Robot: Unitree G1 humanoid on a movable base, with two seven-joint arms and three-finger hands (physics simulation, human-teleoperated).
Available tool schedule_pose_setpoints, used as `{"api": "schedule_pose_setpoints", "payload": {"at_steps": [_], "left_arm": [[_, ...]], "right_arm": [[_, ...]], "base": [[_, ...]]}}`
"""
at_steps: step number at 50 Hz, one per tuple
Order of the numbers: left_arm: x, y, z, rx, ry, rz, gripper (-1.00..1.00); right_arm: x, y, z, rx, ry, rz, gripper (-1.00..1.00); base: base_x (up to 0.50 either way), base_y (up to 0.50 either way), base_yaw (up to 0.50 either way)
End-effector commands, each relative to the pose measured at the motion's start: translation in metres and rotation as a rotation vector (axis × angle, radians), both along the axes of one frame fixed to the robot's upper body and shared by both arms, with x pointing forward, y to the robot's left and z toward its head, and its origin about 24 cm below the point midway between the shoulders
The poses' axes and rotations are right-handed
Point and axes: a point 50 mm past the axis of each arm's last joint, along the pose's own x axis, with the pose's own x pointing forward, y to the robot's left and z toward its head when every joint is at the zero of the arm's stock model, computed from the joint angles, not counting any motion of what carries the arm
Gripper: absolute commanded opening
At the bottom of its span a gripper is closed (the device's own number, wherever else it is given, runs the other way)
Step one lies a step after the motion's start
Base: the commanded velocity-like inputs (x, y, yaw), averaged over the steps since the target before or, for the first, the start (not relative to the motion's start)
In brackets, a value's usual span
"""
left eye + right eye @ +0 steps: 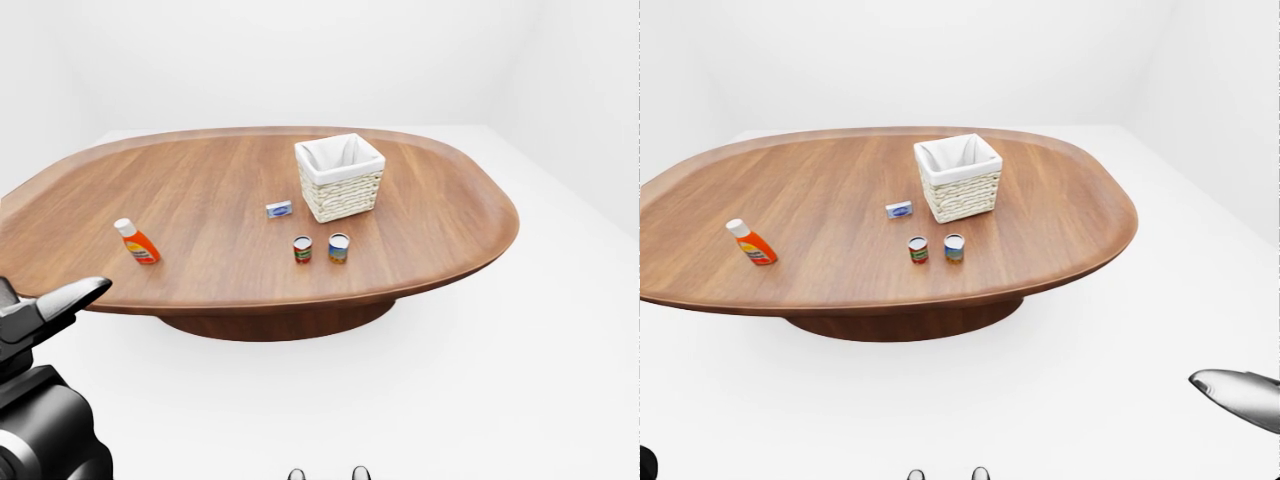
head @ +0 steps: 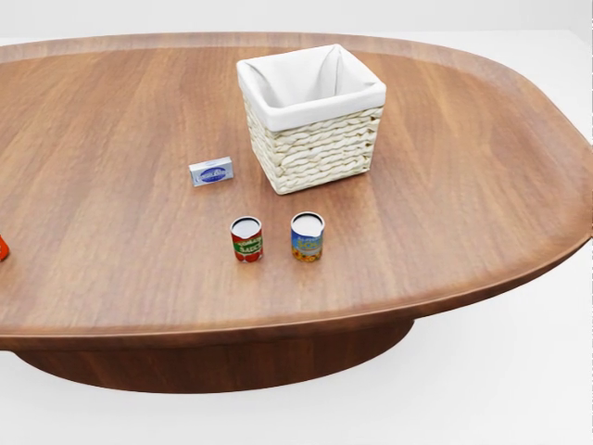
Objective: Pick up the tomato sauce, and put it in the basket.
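White floor and walls surround a big oval wooden table (image 1: 420,200) on my screens. My left hand (image 1: 45,310) pokes in at the lower left of the left-eye view, dark fingers (image 1: 80,292) jutting toward the right, holding and touching nothing; I cannot tell how far they are spread. My right hand (image 1: 1238,395) shows only as a grey tip at the lower right edge of the right-eye view, well clear of the table, and I cannot tell its state either. One tomato sauce can (image 2: 246,239), red with a green label band, stands upright near the bottom edge of the table in the head view, long axis vertical, lid facing up. Just beside it on the right, apart, stands one blue can (image 2: 307,236), also upright. One small blue-and-white box (image 2: 211,172) lies flat above and to the left. One white-lined wicker basket (image 2: 315,148) sits above the cans, opening upward. One orange ketchup bottle (image 1: 137,241) with a white cap stands tilted far left.
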Motion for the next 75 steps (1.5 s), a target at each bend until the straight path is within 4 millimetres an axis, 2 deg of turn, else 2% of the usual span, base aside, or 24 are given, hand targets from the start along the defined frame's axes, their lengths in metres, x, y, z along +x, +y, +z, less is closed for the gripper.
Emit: {"api": "schedule_pose_setpoints", "payload": {"at_steps": [1, 36, 48, 75], "left_arm": [[-0.0012, -0.0018, 0.0015, 0.001, -0.01, -0.002, 1.0], [-0.0008, -0.0026, 0.0005, 0.004, -0.005, -0.004, 1.0], [-0.0005, -0.0023, 0.0003, 0.006, -0.003, -0.004, 1.0], [0.0, -0.0033, -0.001, 0.01, 0.005, -0.004, 1.0]], "right_arm": [[0.0, 0.0003, -0.0008, -0.002, -0.002, -0.001, 1.0], [0.0021, 0.0025, -0.0033, -0.019, 0.012, -0.002, 1.0], [0.0052, 0.005, -0.0028, -0.038, 0.022, 0.003, 1.0], [0.0055, 0.0061, -0.0061, -0.047, 0.031, 0.002, 1.0]], "base": [[0.0, -0.29, 0.0], [0.0, -0.28, 0.0], [0.0, 0.0, 0.0], [0.29, 0.0, 0.0]]}}
